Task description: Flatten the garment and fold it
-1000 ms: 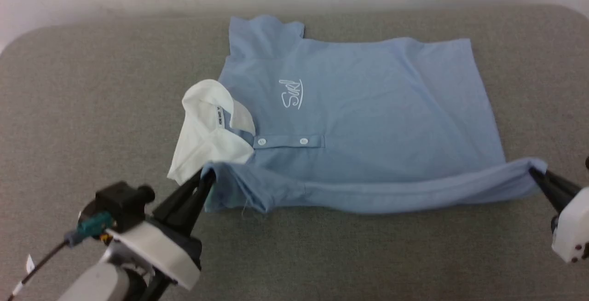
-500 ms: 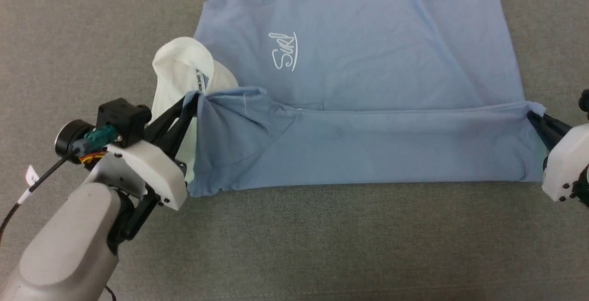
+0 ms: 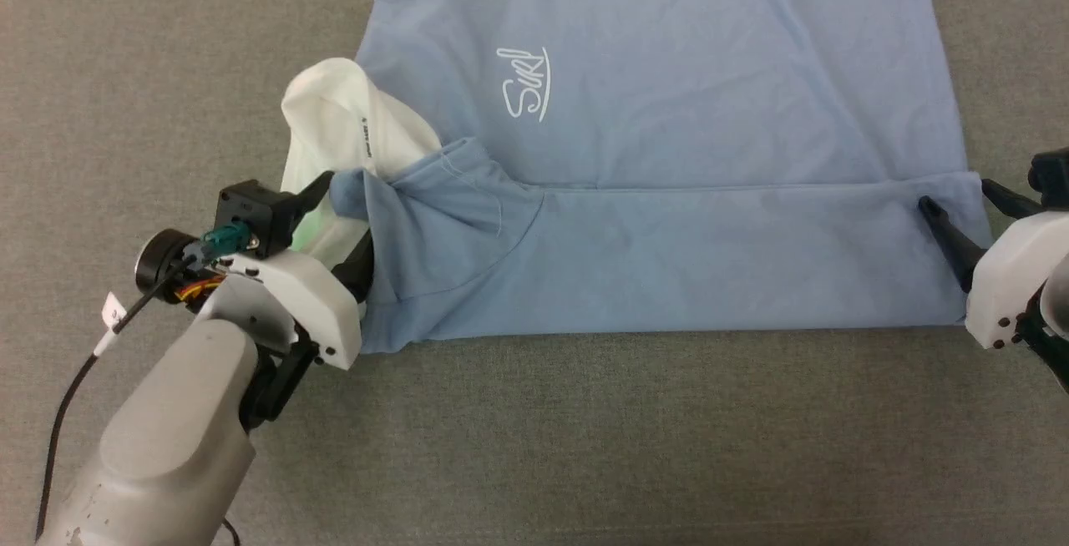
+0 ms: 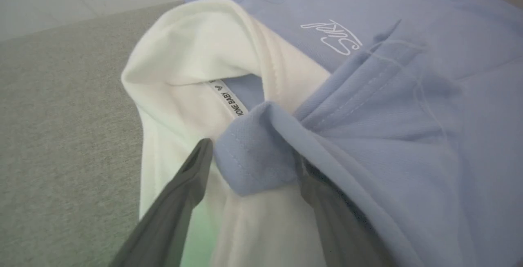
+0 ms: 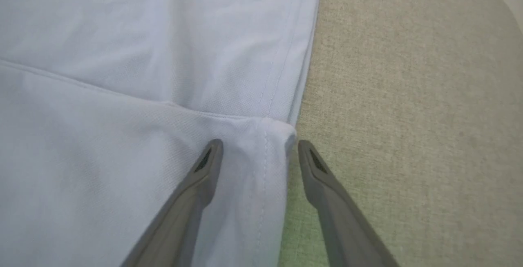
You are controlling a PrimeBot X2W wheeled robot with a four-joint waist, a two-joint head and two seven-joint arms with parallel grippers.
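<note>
The garment [image 3: 710, 103], a light blue polo with white script [image 3: 524, 95] and a white collar [image 3: 330, 116], lies on the grey table. Its near strip [image 3: 668, 262] is folded up over the middle. My left gripper [image 3: 344, 216] stands open at the collar end. A bunched blue sleeve corner [image 4: 253, 152] rests loosely between its fingers [image 4: 196, 169]. My right gripper [image 3: 958, 197] is open at the hem end. In the right wrist view the right gripper [image 5: 260, 144] straddles the folded corner [image 5: 269, 136] without pinching it.
Grey fabric table surface [image 3: 585, 446] runs in front of the shirt and on both sides of it. A black cable [image 3: 75, 396] trails from my left wrist camera over the table at the left.
Both grippers have opened and let go of the folded edge, which now lies on the shirt. The camera has shifted slightly.
</note>
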